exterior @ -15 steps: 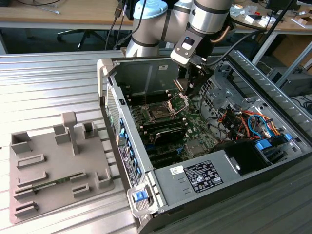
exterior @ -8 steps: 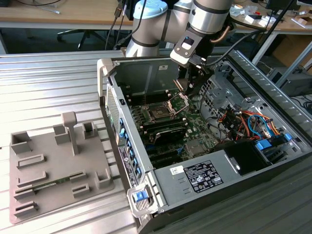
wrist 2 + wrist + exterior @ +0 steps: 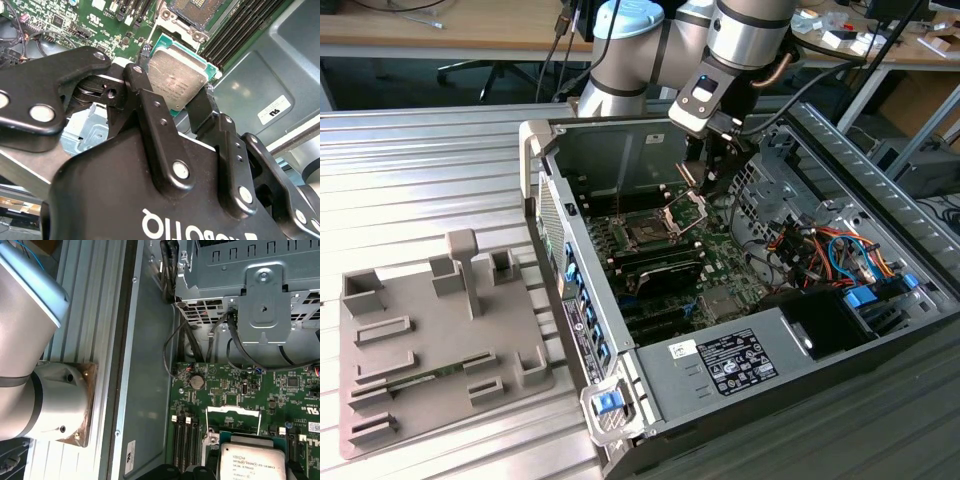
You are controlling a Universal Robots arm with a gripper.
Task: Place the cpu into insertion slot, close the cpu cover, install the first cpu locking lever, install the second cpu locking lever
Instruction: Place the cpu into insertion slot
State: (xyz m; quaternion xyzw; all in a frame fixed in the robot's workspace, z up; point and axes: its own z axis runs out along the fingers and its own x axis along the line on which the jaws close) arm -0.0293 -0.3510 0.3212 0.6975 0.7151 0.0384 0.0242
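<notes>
Now your claw (image 3: 171, 89) is clamped on the cpu (image 3: 177, 77) above the board (image 3: 100, 17); in the exterior view the socket (image 3: 648, 232) lies at its 8 o'clock. Lowered tilted or off-centre, it may damage the socket.

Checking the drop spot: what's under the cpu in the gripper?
The motherboard and open socket lie beyond the cpu; whatever sits directly beneath is hidden by it.
</notes>
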